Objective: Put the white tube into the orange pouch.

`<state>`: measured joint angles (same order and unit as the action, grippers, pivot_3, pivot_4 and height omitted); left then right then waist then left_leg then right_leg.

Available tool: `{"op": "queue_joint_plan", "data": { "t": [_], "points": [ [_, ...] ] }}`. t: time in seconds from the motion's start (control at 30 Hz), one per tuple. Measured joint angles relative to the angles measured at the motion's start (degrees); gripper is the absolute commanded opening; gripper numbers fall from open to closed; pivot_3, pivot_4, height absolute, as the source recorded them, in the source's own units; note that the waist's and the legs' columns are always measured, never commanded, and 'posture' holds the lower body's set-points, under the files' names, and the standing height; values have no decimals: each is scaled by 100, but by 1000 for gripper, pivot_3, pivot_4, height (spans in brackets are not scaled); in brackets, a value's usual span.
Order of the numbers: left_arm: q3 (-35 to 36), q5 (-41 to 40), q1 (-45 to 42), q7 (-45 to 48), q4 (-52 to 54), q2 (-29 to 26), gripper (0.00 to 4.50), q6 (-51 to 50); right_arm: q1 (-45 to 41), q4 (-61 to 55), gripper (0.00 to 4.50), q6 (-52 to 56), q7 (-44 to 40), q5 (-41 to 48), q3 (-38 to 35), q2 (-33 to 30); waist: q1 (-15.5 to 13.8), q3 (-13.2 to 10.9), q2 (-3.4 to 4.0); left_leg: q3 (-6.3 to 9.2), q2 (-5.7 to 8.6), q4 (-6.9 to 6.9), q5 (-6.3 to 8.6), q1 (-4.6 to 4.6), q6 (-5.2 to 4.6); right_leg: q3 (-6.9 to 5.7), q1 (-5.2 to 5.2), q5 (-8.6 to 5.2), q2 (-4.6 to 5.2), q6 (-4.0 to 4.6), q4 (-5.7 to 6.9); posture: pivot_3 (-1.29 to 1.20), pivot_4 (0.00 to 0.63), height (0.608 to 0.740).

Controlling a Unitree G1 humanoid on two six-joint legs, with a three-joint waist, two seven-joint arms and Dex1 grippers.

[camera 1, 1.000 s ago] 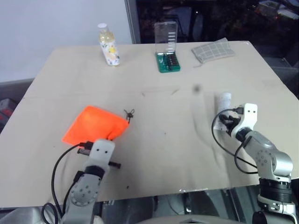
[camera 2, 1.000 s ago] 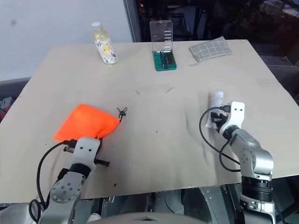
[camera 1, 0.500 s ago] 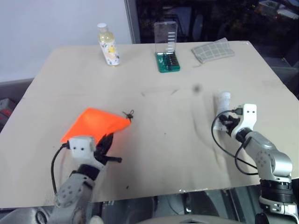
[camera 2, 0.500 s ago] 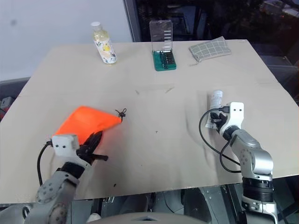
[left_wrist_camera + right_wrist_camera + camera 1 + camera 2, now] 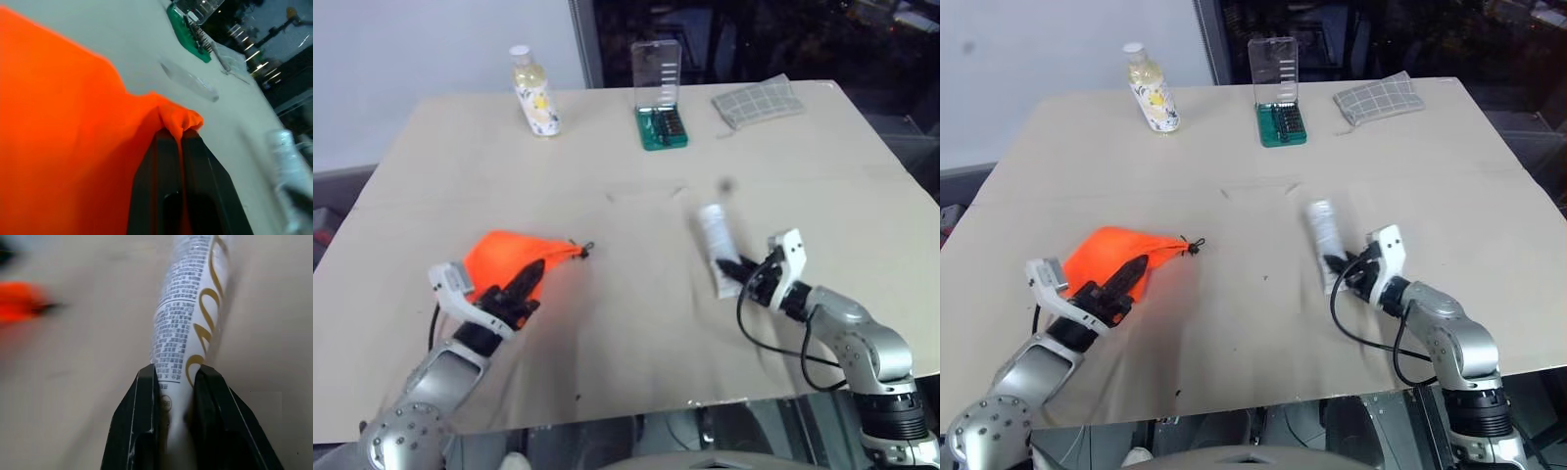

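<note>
At the near left of the table (image 5: 636, 147), the left gripper (image 5: 530, 277) is pinched tight on an edge of the orange pouch (image 5: 509, 257). Near right, the right gripper (image 5: 732, 268) is clamped on the white tube's (image 5: 716, 245) flat end, tube off the table, cap pointing away. Far edge: yellowish bottle (image 5: 532, 91), green bit case (image 5: 663, 127), grey checked cloth (image 5: 759, 102).

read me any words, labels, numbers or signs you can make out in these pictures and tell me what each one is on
No text here can be read.
White tube: rows of small grey print beside gold curved strokes, too blurred to read.
Bottle: patterned label, too small to read.
Green case: no lettering can be made out.
Orange pouch: no print visible.
</note>
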<state>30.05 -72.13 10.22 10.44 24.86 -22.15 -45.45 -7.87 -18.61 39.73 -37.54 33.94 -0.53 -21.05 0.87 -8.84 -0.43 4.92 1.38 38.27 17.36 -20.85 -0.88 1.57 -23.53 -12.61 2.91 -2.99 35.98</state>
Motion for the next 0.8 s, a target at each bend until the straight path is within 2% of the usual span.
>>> {"op": "queue_joint_plan", "data": {
  "t": [0.2, 0.23, 0.27, 0.3, 0.33, 0.47, 0.63, 0.8],
  "points": [
    [-68, -203, -94, 173, -352, -393, 41, -158, -179, -107, 722, -183, -204, -83, 228, -51, -11, 0, -7, 0, 10, 0, -14, 0, 25, -1, 1, 0, 2, 0, -2, 0, 150, 740],
    [-103, -177, -106, 237, -355, -422, 599, -158, -179, -62, 722, -258, -189, -179, 324, -10, -9, -2, -4, -1, 9, -2, -15, 1, 26, 0, 0, 0, 1, 1, -2, 0, 150, 740],
    [-116, -166, -108, 257, -357, -425, 892, -158, -176, -42, 722, -283, -182, -229, 390, 13, -9, -2, -3, 0, 8, -2, -15, 0, 27, 0, -1, 0, 1, 1, -2, 0, 150, 740],
    [-133, -167, -108, 303, -366, -430, 1372, -158, -147, -35, 722, -368, -170, -320, 464, 35, -9, -2, -3, 0, 7, -2, -15, 0, 28, 0, -2, 0, 1, 1, -2, 0, 150, 740],
    [-136, -167, -108, 336, -374, -434, 1604, -158, -117, -30, 722, -420, -156, -378, 511, 74, -9, -2, -3, 0, 7, -2, -15, 0, 28, 0, -2, 0, 1, 1, -2, 0, 150, 740],
    [-180, 70, -117, 355, -378, -484, 3381, -94, 28, -26, 722, -500, -75, -453, 628, 166, -14, -3, -3, -2, 7, -3, -15, -2, 28, 3, -3, 0, 4, 0, -4, 0, 150, 740],
    [-418, 631, -100, 540, -387, -562, 3381, 29, 80, -26, 722, -537, 20, -501, 636, 224, -11, -3, -3, -3, 8, -3, -15, -1, 28, 4, -3, 0, 3, 1, -4, 0, 150, 740],
    [-1141, 2672, -85, 1076, -391, -1086, 3381, 1204, 179, -25, 722, -544, 128, -533, 634, 280, -17, -4, -2, -5, 18, -7, -18, -2, 33, 4, -4, -1, -1, 3, -5, 0, 150, 740]
  ]
}}
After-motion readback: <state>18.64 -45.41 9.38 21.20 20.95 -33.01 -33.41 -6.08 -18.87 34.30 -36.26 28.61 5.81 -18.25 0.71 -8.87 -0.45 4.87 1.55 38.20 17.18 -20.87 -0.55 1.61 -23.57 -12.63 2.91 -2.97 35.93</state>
